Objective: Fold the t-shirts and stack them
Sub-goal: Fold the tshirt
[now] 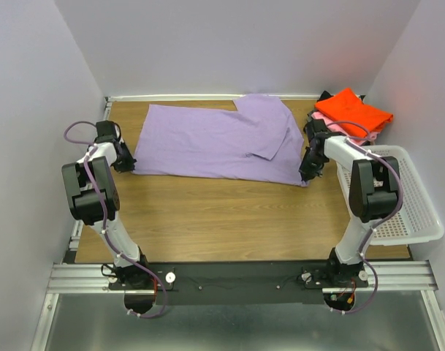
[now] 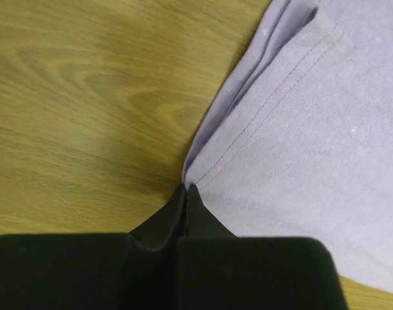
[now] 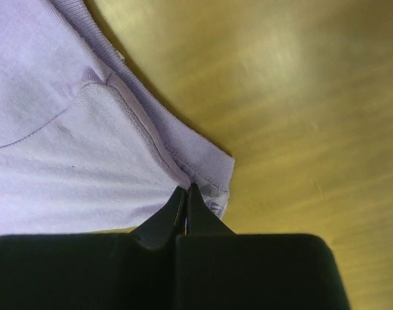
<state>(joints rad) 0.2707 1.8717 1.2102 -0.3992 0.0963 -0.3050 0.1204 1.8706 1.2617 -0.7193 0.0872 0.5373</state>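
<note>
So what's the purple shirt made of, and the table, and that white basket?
The purple shirt looks like soft knit cloth, maybe cotton, matte: stitched hem, wrinkles. The table looks like wood, though the smooth grain could be printed laminate. The white basket seems hard plastic: moulded mesh of holes.

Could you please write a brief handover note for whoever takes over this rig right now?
Left gripper: shut on the near-left corner of the lavender t-shirt.
Right gripper: shut on its near-right corner.
The shirt lies flat on the table, not fully folded.
Done: a folded stack, orange-red t-shirt on top, in the far-right corner.
Left: finish folding the lavender one and add it to the stack.
</note>
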